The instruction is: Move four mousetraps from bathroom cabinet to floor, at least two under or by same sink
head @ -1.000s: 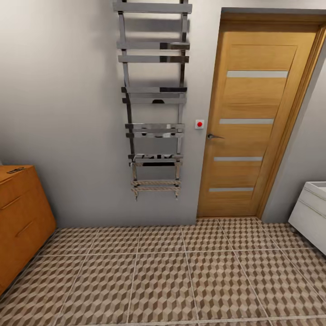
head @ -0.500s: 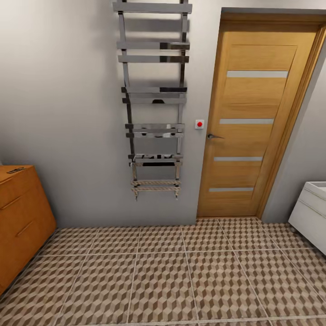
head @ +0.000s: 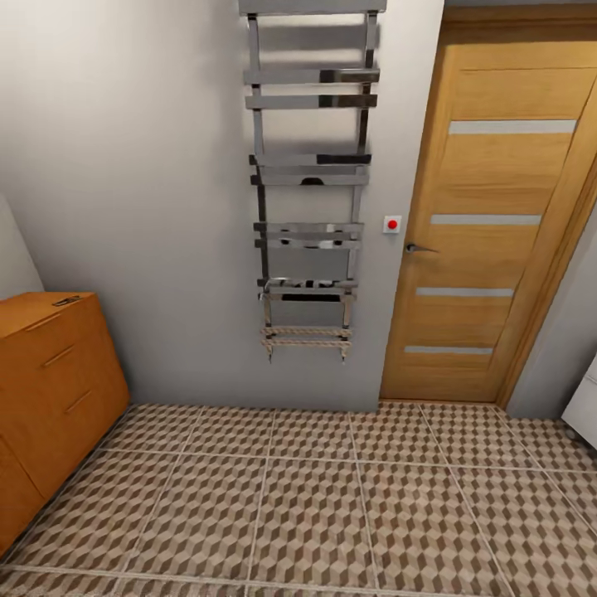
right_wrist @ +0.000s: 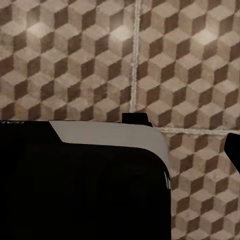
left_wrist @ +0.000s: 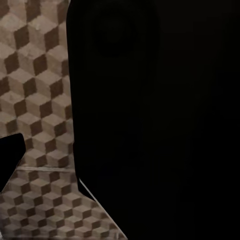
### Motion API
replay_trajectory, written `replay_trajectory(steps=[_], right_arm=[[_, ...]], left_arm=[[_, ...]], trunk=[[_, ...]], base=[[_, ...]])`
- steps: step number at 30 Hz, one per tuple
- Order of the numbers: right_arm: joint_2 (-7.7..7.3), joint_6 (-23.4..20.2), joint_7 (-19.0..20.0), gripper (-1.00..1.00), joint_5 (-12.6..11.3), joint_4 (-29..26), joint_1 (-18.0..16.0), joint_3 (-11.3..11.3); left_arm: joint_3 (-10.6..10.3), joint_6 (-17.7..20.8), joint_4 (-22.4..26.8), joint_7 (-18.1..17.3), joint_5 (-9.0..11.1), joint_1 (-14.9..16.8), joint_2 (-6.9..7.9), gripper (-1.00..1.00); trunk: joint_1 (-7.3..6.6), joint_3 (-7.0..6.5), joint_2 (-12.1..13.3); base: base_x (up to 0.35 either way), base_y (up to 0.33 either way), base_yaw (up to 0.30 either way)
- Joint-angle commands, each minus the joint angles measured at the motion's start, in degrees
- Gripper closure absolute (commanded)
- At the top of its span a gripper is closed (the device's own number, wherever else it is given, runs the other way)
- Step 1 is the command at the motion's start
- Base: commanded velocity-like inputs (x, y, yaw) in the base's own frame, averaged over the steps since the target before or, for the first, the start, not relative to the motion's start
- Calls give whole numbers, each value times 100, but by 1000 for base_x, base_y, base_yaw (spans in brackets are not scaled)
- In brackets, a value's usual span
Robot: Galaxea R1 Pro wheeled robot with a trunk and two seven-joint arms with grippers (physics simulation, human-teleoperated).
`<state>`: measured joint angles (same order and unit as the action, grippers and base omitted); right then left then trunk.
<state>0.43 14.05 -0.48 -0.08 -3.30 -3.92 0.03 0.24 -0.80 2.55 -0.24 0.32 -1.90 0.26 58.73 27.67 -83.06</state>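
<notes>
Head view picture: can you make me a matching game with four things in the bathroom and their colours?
Things:
1. cabinet
2. towel rail
3. button by the door
4. bathroom floor

Colours:
a. red
b. brown, beige and white cubes
c. orange-brown wood
d. shiny silver metal

Pairs: 1-c, 2-d, 3-a, 4-b

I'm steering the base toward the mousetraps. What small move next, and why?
Probably keep turning left toward the orange-brown cabinet. It sits at the head view's left edge, drawers shut, while the towel rail and door face the camera. Both wrist views show patterned floor; I can't make out any mousetraps.
</notes>
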Motion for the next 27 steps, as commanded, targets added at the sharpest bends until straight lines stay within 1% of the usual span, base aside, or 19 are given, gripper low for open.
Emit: replay_trajectory(steps=[1, 27], right_arm=[[1, 21, -5, -100, -1, 7, -3, 0], [1, 37, -8, -100, 0, 14, -3, -1]], left_arm=[[2, -8, 9, -2, 3, -3, 0, -100], [-5, -8, 9, -3, 3, -3, 0, -100]], trunk=[[0, 11, -2], [0, 132, -2]], base=[[0, 0, 204], [0, 0, 257]])
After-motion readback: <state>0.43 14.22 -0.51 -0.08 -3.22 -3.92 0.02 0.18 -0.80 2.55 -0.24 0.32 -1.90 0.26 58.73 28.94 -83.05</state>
